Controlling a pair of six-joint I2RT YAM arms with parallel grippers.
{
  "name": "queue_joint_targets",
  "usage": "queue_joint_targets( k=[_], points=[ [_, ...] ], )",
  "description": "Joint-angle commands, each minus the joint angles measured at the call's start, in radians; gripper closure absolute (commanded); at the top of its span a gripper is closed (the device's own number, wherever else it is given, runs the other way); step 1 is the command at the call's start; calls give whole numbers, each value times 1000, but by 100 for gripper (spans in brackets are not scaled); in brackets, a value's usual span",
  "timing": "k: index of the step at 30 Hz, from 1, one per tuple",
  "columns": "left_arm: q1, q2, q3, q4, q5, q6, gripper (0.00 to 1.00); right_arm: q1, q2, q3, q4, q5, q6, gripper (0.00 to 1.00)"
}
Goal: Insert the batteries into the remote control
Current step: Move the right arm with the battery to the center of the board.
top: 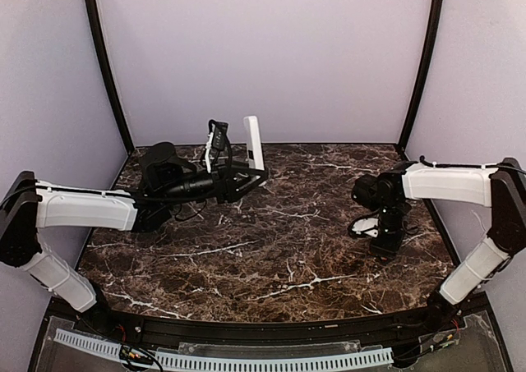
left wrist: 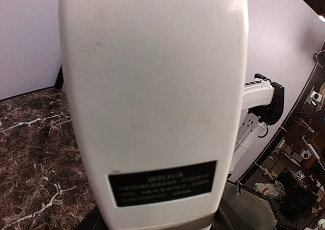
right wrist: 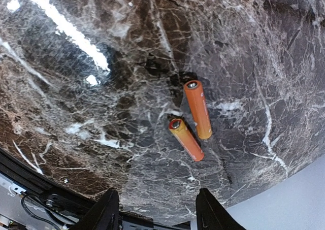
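Left gripper clamps the remote upright (white back to its camera). Right gripper, fingers apart, hovers over two batteries lying on the table.

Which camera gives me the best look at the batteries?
Right wrist: both batteries lie uncovered on the marble table. In top external I can't make them out. Left wrist is mostly filled by the remote control, with no batteries visible.

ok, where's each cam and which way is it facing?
Top external: above, behind the bases, looking down on the table; left arm, right arm show.
Left wrist: faces the remote control, white back, held by the left gripper; right arm beyond.
Right wrist: looks down at the batteries; right gripper open at bottom.
Shared: remote control in top and left wrist.
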Motion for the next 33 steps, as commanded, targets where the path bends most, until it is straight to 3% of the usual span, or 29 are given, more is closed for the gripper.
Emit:
queue_joint_targets(
  k=[1,14,33],
  points=[
    [15,-52,-25,67,27,-8,66,9,51,22,17,59,-20,49],
    [24,-78,-39,100,32,-31,65,9,164,66,57,107,-48,51],
    [32,-116,-35,68,27,-17,65,9,173,15,137,75,-88,52]
  ],
)
